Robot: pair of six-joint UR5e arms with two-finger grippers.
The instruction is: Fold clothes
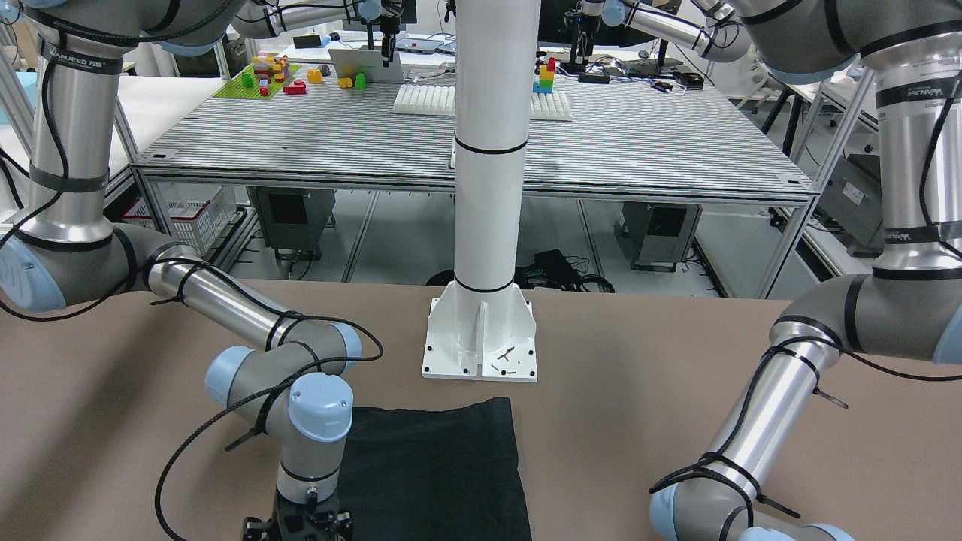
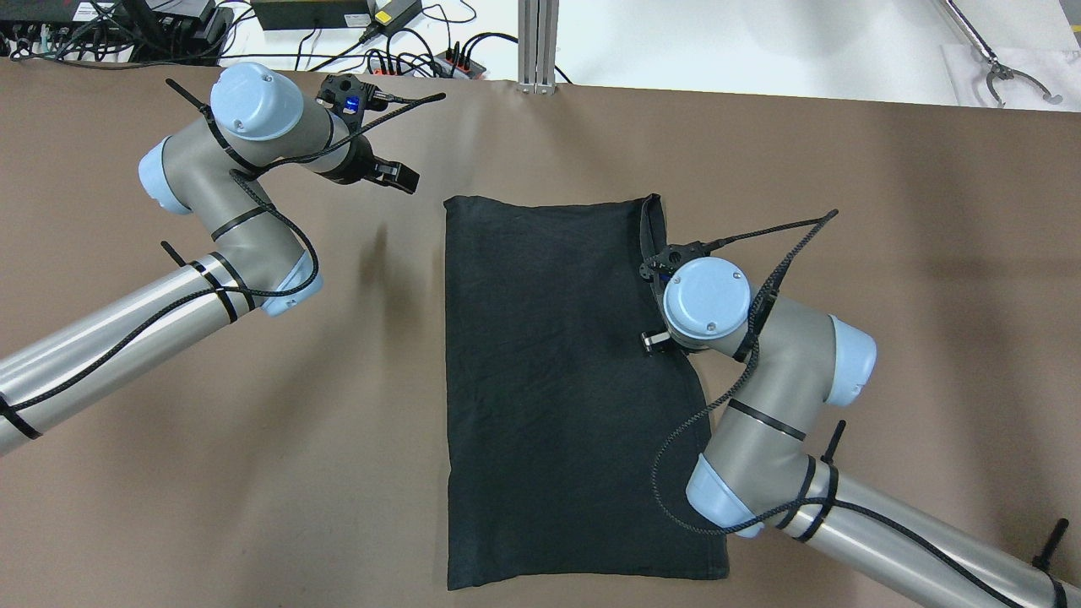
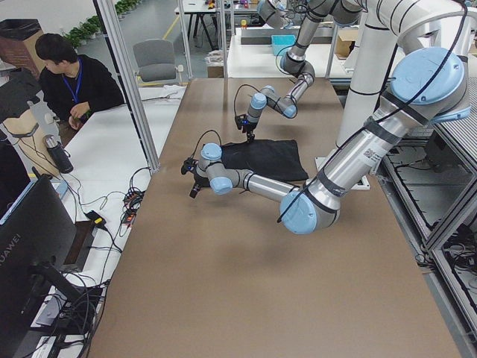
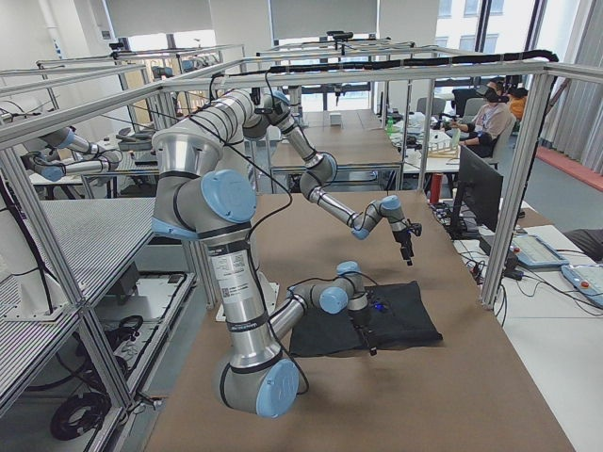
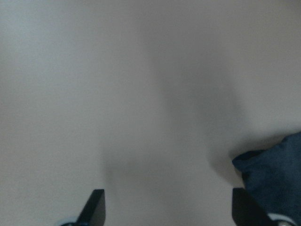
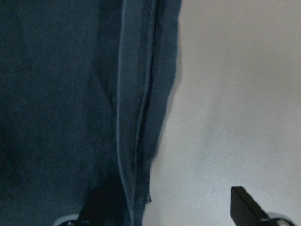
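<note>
Brown table covering (image 2: 253, 422) carries one white post base (image 1: 481, 342). One plain black rectangular soft-fabric cloth (image 2: 549, 380) lies just beyond that base, its long axis running straight away from it. Two claws counted, both spread and empty. Right gripper (image 6: 171, 207) hangs astride the cloth's right hem. Left gripper (image 5: 169, 207) hangs farther from the base, off the cloth's far left corner. Right arm judged nearer.

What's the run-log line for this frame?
cloth: flat on table | left gripper: open, over bare table beside cloth corner | right gripper: open, fingers straddling cloth's side hem
</note>
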